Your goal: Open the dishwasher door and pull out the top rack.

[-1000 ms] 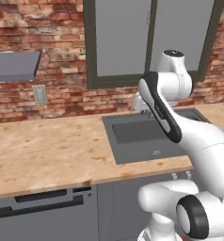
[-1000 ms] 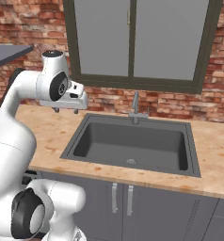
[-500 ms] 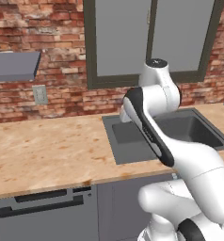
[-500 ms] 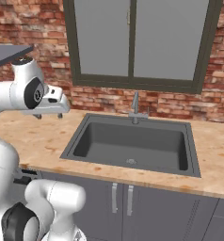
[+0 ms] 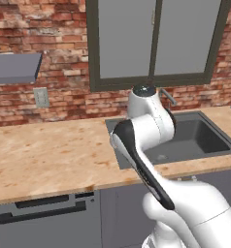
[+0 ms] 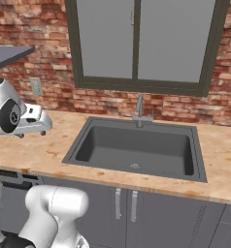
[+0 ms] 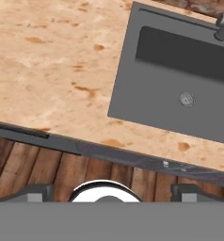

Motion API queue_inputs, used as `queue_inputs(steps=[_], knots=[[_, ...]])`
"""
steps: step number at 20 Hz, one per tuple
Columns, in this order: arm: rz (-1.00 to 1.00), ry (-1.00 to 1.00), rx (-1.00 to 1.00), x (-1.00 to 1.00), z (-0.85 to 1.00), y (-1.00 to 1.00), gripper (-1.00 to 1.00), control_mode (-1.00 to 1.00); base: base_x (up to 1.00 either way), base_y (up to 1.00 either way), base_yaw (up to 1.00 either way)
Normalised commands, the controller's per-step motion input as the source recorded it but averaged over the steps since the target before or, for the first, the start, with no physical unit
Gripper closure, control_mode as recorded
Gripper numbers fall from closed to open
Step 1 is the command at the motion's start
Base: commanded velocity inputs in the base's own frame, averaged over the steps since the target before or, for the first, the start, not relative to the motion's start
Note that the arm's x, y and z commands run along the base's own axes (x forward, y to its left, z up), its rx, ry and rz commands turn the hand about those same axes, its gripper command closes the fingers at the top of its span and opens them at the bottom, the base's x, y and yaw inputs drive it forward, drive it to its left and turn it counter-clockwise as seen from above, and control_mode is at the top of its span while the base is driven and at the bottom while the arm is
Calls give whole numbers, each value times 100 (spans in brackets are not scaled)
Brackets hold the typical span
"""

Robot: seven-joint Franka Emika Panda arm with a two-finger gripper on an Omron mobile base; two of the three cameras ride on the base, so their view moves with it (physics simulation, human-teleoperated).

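Tool (image 7: 109,190) fingers spread apart above counter (image 7: 52,70); dishwasher door (image 5: 44,220) closed, unlabelled.

Counter (image 5: 44,155): speckled tan stone top, running along the brick wall (image 5: 44,53).
Sink (image 6: 137,147): 1 dark grey basin set into the counter, drain at its middle.
Faucet (image 6: 140,110): upright at the sink's rear rim.
Floor (image 7: 34,172): brown wooden planks below the counter edge.

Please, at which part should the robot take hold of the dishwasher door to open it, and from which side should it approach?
Probably by the long black bar handle across the top of the dishwasher door, coming from the front. The bar lies horizontal and stands off the closed, upright panel, so one finger above and one below should fit.
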Motion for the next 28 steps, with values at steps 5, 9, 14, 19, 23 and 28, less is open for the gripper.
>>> queue_inputs(steps=[5, 9, 14, 19, 23, 28], knots=[[4, -2, 0, -46, -29, 49, -100, -100, 0, 0, 0], [8, -1, -3, -45, -30, 45, -100, -100, 0, 0, 0], [13, 0, -8, -33, -35, 37, -100, -100, 0, 0, 0], [16, -1, -12, -21, -48, 33, -100, -100, 0, 0, 0], [18, 0, -13, -18, -46, 26, -100, -100, 0, 0, 0], [18, 0, -13, -17, -45, 24, -100, -100, 0, 0, 0]])
